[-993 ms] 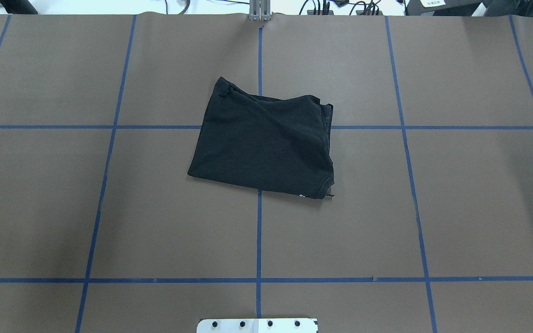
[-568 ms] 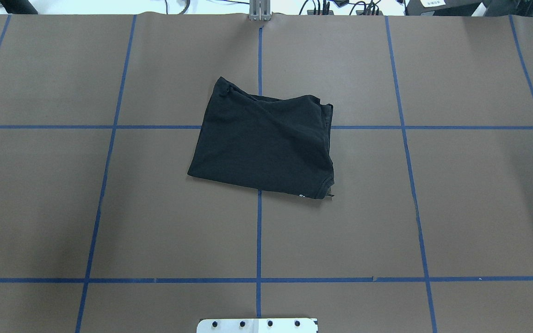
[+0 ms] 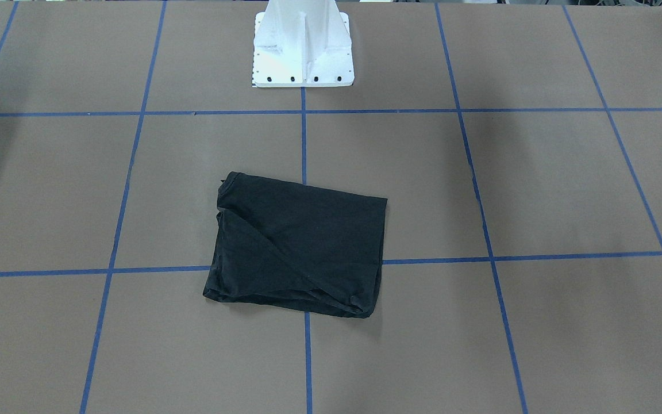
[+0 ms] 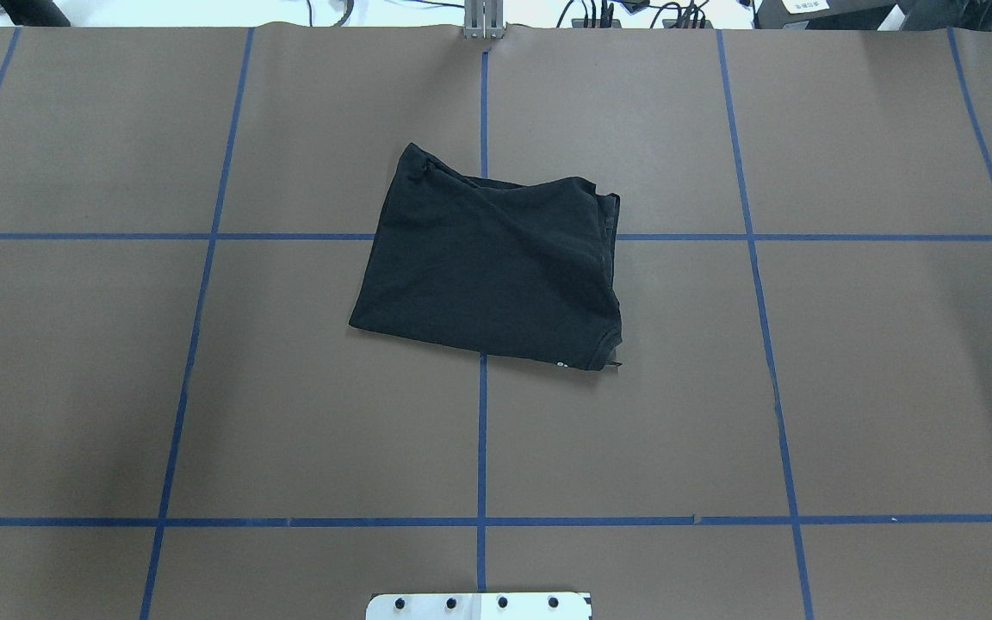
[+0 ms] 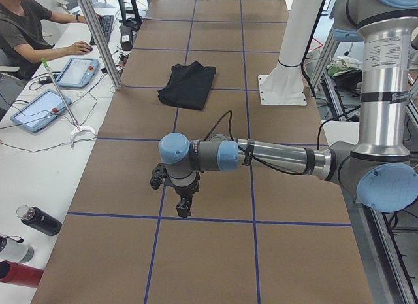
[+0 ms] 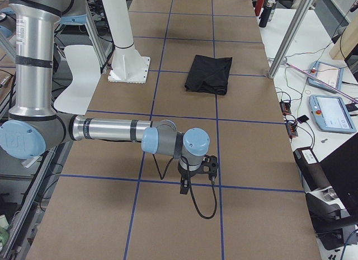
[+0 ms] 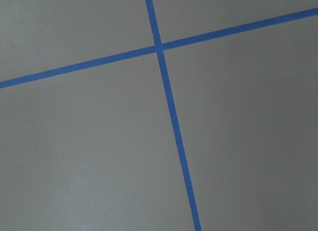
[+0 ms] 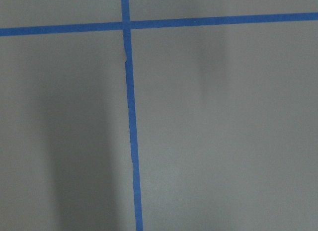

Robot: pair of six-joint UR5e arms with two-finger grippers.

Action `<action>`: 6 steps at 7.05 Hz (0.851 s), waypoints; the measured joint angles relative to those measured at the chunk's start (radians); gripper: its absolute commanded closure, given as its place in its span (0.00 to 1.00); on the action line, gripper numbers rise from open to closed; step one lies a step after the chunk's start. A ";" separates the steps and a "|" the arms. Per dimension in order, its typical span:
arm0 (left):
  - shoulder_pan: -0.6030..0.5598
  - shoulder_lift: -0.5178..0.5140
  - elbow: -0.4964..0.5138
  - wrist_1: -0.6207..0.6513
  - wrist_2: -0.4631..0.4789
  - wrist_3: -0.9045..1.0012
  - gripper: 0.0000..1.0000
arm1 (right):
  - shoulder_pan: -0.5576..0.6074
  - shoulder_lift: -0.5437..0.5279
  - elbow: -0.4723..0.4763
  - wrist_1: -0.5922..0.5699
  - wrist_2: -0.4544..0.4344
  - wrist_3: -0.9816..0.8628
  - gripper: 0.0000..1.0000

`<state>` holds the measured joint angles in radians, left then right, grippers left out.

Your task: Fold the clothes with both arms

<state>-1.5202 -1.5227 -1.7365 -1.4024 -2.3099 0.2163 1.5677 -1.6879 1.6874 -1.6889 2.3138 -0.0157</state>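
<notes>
The clothes are one black T-shirt (image 4: 492, 267), folded into a rough rectangle at the middle of the brown table (image 4: 849, 387); no print shows. It also appears in the front view (image 3: 299, 247) and in both side views (image 5: 188, 85) (image 6: 210, 74). My left arm's gripper (image 5: 183, 209) hangs low over the table far from the T-shirt, seen only from the left end. My right arm's gripper (image 6: 184, 187) hangs likewise at the other end. I cannot tell whether either is open or shut. Both wrist views show only bare table and blue tape.
Blue tape lines (image 4: 482, 430) grid the table. The white pedestal base (image 3: 302, 52) stands at the robot's edge. A side desk holds tablets (image 5: 78, 72) and bottles (image 5: 39, 220), with a person (image 5: 23, 26) seated there.
</notes>
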 measured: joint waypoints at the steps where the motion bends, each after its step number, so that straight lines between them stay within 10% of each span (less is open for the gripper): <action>1: 0.000 -0.001 0.002 -0.001 -0.001 0.000 0.00 | 0.000 0.000 0.000 0.000 0.000 -0.001 0.00; 6: 0.000 -0.003 0.006 -0.004 -0.010 0.000 0.00 | 0.000 0.000 -0.007 0.000 -0.003 -0.002 0.00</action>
<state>-1.5202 -1.5253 -1.7310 -1.4061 -2.3195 0.2160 1.5677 -1.6876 1.6802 -1.6889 2.3107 -0.0173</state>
